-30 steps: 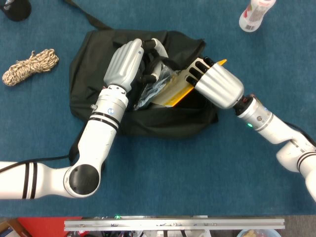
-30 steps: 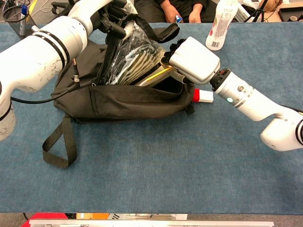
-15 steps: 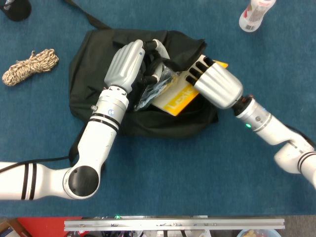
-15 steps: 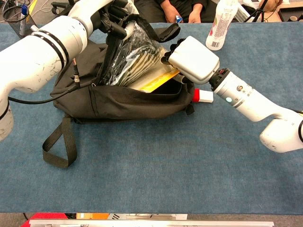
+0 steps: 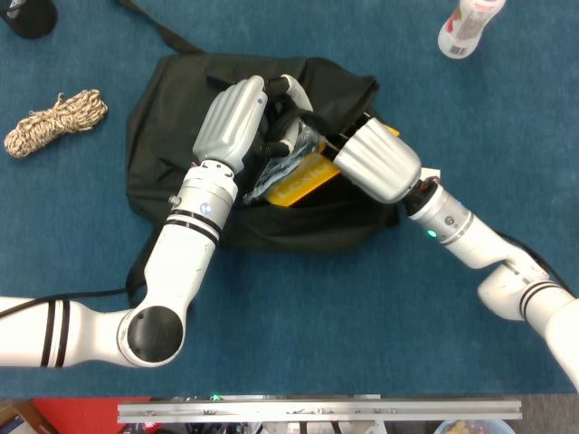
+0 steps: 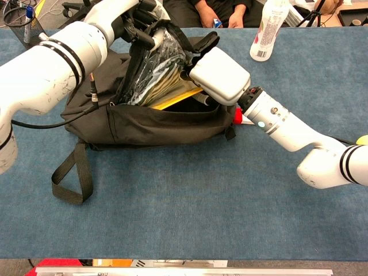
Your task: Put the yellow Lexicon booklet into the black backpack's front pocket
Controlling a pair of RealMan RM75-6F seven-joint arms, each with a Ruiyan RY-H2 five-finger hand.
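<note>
So, starting from the left edge: a coil of beige braided rope (image 5: pixel 56 120) sits on the blue carpeted table (image 5: pixel 298 316), well apart from everything that matters. Next over, the left hand (image 5: pixel 237 117) is gripping the upper flap of the black fabric backpack (image 5: pixel 158 136), along with a crinkly clear plastic bag (image 6: pixel 158 60) that's bunched up there, holding the front pocket's mouth open.

The change is in the middle. Half a second ago the yellow Lexicon booklet (image 5: pixel 297 178) was lying flat enough to read its printed title from above, and a good chunk stuck out of the opening. Now a yellow strip shows in the chest view and a wider, lettered yellow band in the head view, tilted down into the pocket, and the right hand (image 5: pixel 369 161) has pushed further in over the bag's rim. Its fingers are buried in the opening, so it looks like it's clamped on the booklet, but the actual grasp is hidden.

My read: insertion is mostly done, just needs a last shove and a release.

Far right, a clear plastic bottle (image 5: pixel 468 24) stands near the table edge, uninvolved.
</note>
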